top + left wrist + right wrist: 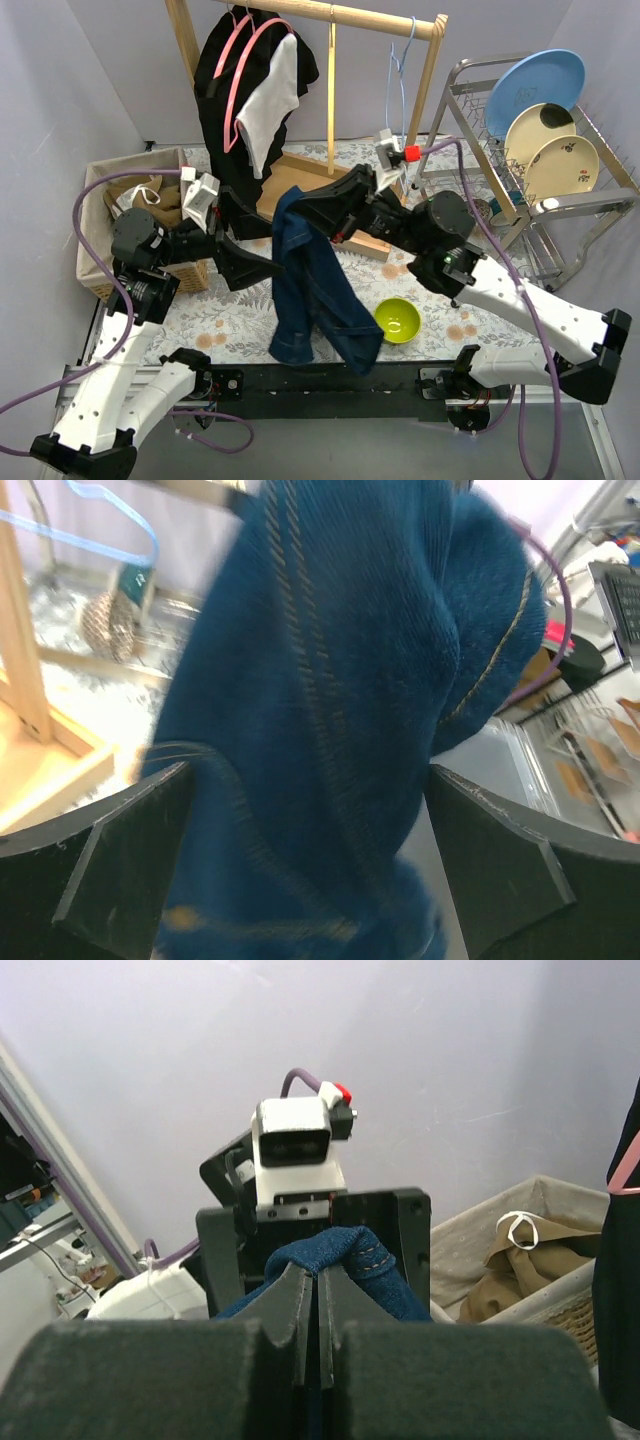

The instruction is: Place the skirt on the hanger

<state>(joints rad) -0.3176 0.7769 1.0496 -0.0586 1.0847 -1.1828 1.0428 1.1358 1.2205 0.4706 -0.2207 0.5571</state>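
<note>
The blue denim skirt hangs above the table, its hem near the floral cloth. My right gripper is shut on a fold of the skirt's upper edge; in the right wrist view the pinched denim bulges over the closed fingertips of the gripper. My left gripper is open, and the skirt hangs between its spread fingers without being clamped. A light blue hanger hangs empty on the wooden rack's right end; it also shows in the left wrist view.
The wooden rack stands at the back, with a black garment on pink hangers at its left. A wicker basket of clothes stands at the left, a dish rack with plates at the right, and a green bowl beside the skirt.
</note>
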